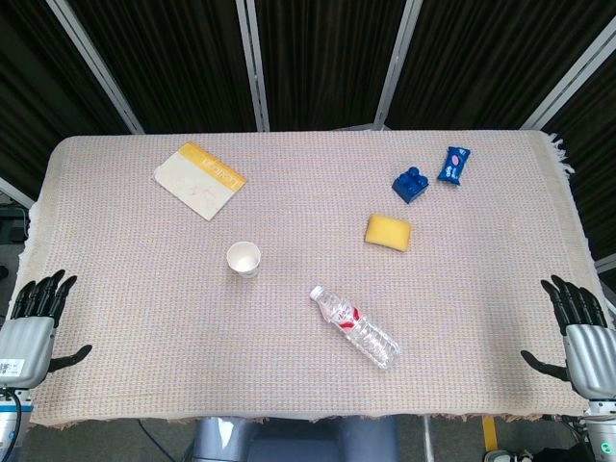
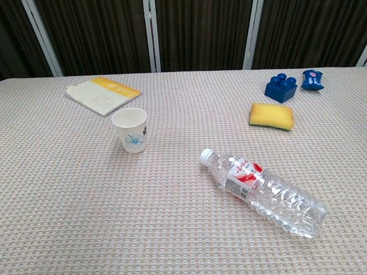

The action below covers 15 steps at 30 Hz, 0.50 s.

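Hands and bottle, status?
Both hands, left and right, open, at table edges. Bottle lying flat, capped, untouched. Cup upright nearby, apart.

I see a table covered in a beige woven cloth. On it lie a clear plastic water bottle on its side, an upright white paper cup, a yellow sponge, a blue toy brick, a small blue packet and a yellow-edged booklet.

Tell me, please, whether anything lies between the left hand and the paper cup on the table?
Nothing visible does. The left hand is held open above the table's near left edge, and only bare cloth separates it from the upright paper cup. The water bottle lies beyond the cup, toward the right.
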Tool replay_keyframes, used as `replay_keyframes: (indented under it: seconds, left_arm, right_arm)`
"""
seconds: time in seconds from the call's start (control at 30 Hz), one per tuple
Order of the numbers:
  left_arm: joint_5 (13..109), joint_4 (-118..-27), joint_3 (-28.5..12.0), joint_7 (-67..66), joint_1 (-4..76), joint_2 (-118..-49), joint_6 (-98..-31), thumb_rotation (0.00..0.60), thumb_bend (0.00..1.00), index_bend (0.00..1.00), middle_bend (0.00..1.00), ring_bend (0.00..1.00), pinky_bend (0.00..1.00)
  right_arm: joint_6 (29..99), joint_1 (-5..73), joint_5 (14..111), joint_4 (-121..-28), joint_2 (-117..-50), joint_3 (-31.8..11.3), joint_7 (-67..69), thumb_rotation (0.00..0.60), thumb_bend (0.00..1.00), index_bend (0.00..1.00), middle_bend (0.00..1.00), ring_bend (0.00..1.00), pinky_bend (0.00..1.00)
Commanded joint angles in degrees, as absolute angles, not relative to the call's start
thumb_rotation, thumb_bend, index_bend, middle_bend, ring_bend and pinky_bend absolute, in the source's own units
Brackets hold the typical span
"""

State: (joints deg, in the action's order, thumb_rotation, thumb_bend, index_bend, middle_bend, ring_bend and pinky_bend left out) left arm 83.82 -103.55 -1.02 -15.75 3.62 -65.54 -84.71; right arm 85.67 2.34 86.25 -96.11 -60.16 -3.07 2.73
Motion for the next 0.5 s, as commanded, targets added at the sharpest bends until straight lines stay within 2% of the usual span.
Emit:
replay_keyframes:
  seconds: [0.03,0.27,0.5]
  left_arm:
    - [83.8,-103.6,-0.9,-15.8,3.6,-65.6,-84.6,0.600,0.00,0.00,0.00,0.00,0.00]
    - [83.5,-104.1,-0.4,-16.5,4.0,-65.3,-83.3,0.600,0.00,0.00,0.00,0.00,0.00]
    - [81.9,-105.3,-2.0,-17.8,5.9,-65.6,-81.2,0.600,0.00,0.00,0.00,0.00,0.00]
  right_arm:
    - [85.7,2.3,86.3,-96.1,-60.1,-3.0,2.8,0.600,0.04,0.00,0.00,0.00,0.00]
    - [85.7,2.2,86.3,-96.4,-59.9,-3.0,3.0,0.600,0.04,0.00,0.00,0.00,0.00]
    - [85.2,2.4,86.2,-96.4,-60.1,-2.9,2.7,0.600,0.04,0.00,0.00,0.00,0.00]
